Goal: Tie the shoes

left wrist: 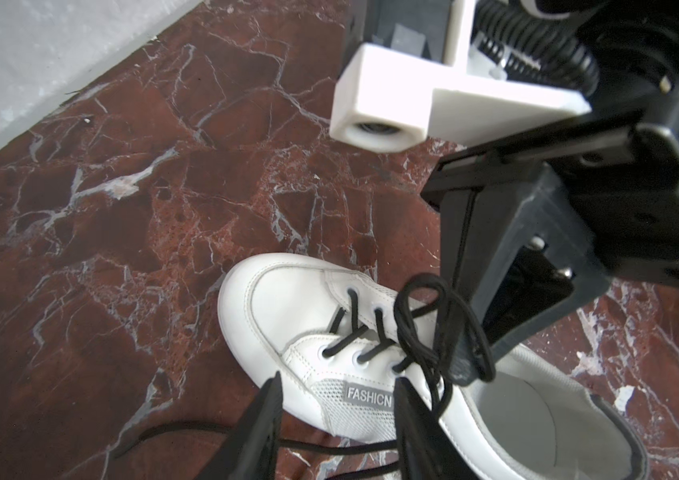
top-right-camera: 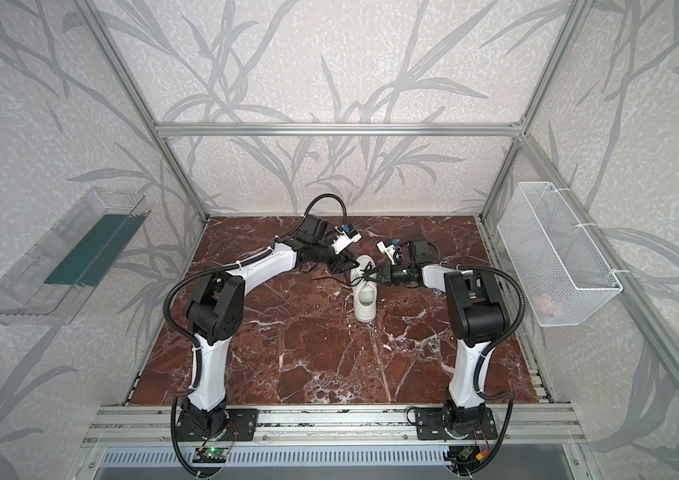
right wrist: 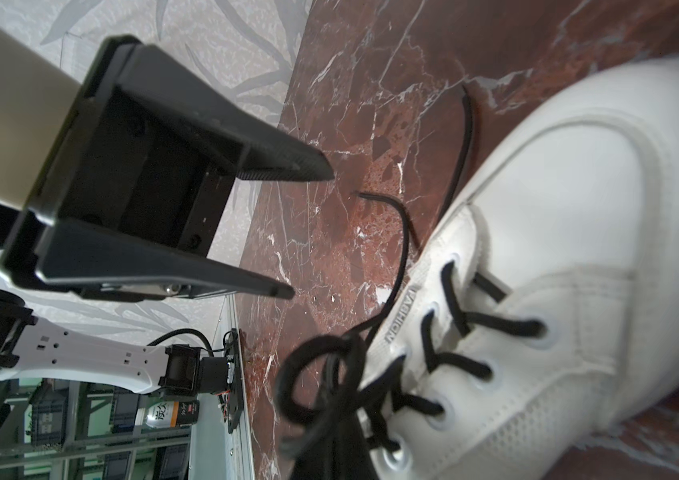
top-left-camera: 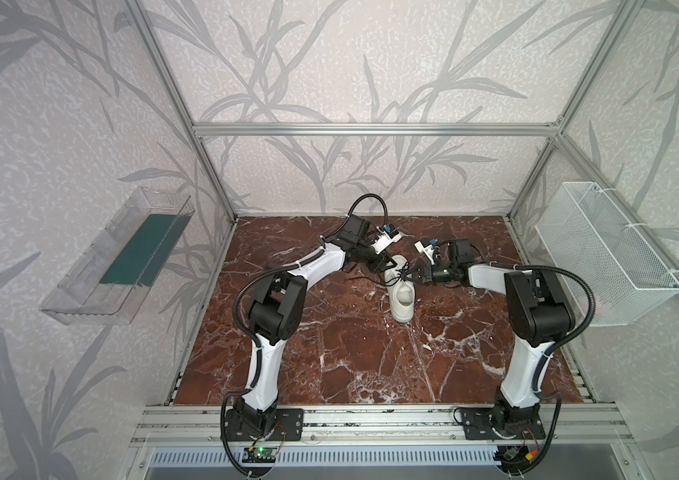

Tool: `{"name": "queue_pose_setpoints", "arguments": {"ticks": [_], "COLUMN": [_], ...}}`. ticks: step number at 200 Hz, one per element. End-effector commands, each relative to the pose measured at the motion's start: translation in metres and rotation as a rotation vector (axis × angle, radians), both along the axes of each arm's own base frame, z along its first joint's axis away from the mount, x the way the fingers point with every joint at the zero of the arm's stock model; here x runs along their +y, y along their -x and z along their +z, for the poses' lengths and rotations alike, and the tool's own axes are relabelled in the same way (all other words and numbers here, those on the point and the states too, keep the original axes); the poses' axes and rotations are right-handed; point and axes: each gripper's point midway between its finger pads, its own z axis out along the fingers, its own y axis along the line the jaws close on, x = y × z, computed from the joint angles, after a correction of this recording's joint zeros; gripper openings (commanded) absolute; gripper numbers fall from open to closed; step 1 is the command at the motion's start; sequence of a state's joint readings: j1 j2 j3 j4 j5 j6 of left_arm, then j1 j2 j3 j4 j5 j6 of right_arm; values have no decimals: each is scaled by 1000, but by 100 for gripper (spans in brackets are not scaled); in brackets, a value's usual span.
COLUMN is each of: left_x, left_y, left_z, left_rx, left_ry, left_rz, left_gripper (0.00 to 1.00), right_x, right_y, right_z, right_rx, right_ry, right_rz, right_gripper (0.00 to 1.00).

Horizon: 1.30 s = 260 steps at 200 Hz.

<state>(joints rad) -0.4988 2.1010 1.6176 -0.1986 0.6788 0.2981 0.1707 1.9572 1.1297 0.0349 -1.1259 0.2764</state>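
A white sneaker (top-left-camera: pixel 401 294) (top-right-camera: pixel 364 301) lies on the red marble table, toe toward the back. Its black laces (left wrist: pixel 425 332) (right wrist: pixel 317 374) are bunched in a loop over the eyelets. My right gripper (top-left-camera: pixel 409 275) (right wrist: pixel 329 453) is shut on that loop, just above the tongue. My left gripper (top-left-camera: pixel 388 266) (left wrist: pixel 337 419) stands open at the shoe's left side with nothing clamped; the shoe's side and a loose lace end (left wrist: pixel 163 432) show between its fingers. In the right wrist view, the left gripper (right wrist: pixel 302 232) hangs open above the table.
Loose lace ends (right wrist: pixel 464 137) trail over the marble table (top-left-camera: pixel 350 353) left of the shoe. A clear plastic bin (top-left-camera: pixel 121 257) hangs on the left wall and a white wire basket (top-left-camera: pixel 603 249) on the right. Aluminium frame posts ring the table.
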Motion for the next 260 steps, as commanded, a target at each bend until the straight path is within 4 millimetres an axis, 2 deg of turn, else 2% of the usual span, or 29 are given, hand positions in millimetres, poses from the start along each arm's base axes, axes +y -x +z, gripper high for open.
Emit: {"name": "queue_pose_setpoints", "arguments": {"ticks": [1, 41, 103, 233, 260], "left_x": [-20, -31, -28, -34, -34], "left_y": [7, 8, 13, 27, 26], "left_z": [44, 52, 52, 37, 34], "left_rx": [-26, -30, -20, 39, 51], "left_ry": [152, 208, 226, 205, 211], "left_rz": [-31, -37, -39, -54, -44], "left_gripper": [48, 50, 53, 55, 51], "right_x": [4, 3, 3, 4, 4], "right_y": [5, 4, 2, -1, -1], "right_z": [15, 13, 10, 4, 3], "right_rx": [-77, -74, -58, -30, -27], "right_ry": [17, 35, 44, 40, 39], "right_rz": [59, 59, 53, 50, 50], "right_gripper": [0, 0, 0, 0, 0]}}
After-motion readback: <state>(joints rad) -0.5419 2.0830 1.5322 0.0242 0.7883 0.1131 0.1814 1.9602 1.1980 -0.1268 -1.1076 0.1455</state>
